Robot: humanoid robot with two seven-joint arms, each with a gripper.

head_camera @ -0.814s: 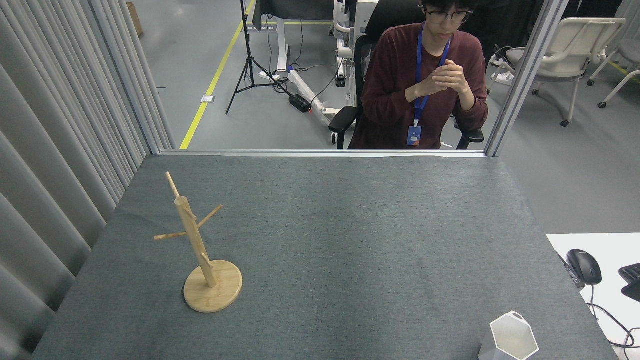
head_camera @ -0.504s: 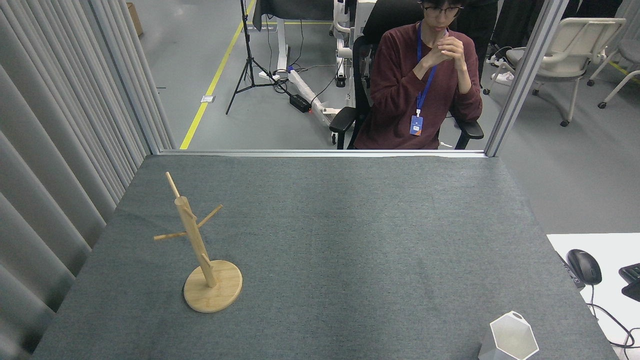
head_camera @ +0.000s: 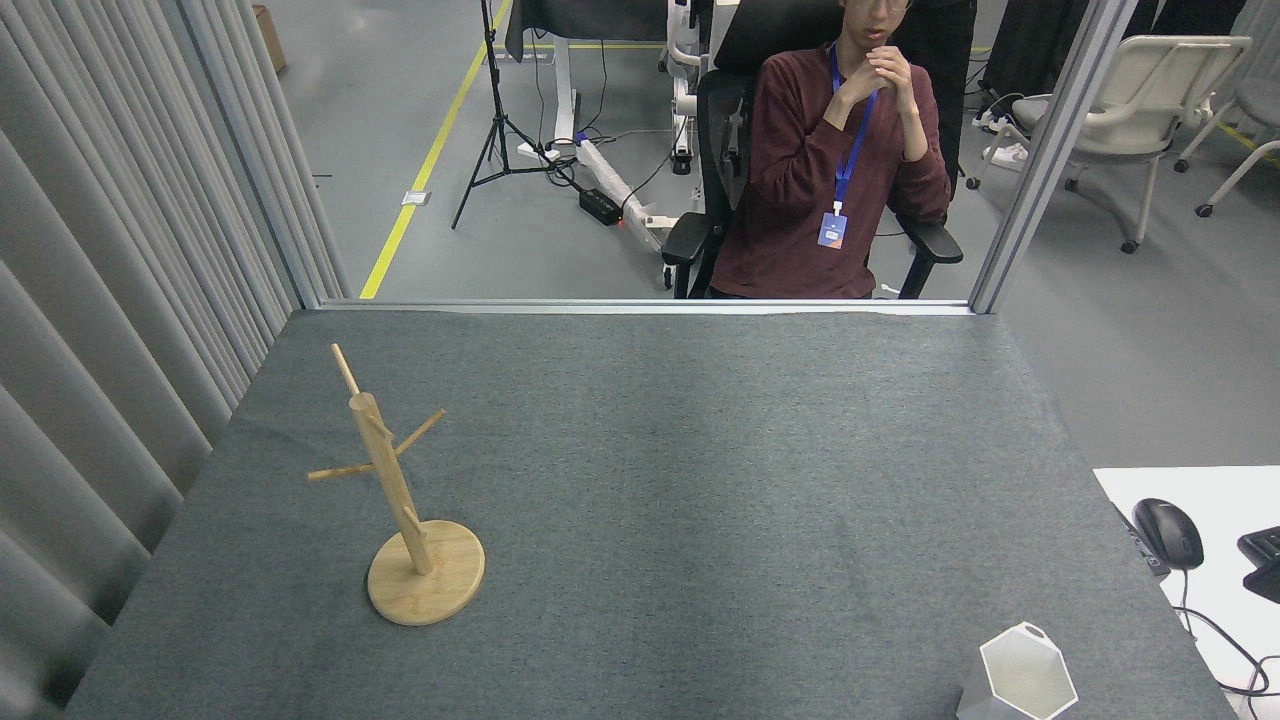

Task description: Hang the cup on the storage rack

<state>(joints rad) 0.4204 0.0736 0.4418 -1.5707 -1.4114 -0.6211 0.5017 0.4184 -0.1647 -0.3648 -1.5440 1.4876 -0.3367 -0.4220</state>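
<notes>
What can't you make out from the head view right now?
- Cup: its lower body is cut off by the bottom edge, so how it rests is unclear.
- Both grippers: out of frame.
- Rack: pegs behind the pole are hidden by it.
- Keyboard: cut off by the right edge.

A lab: tripod [head_camera: 497, 120], taped floor line [head_camera: 425, 165], office chairs [head_camera: 1135, 100].

Wide bare grey table [head_camera: 700, 480] lies between the storage rack [head_camera: 400, 500] at left and the cup [head_camera: 1020, 680] at the near right edge; only the rack's pegs jut outward.
</notes>
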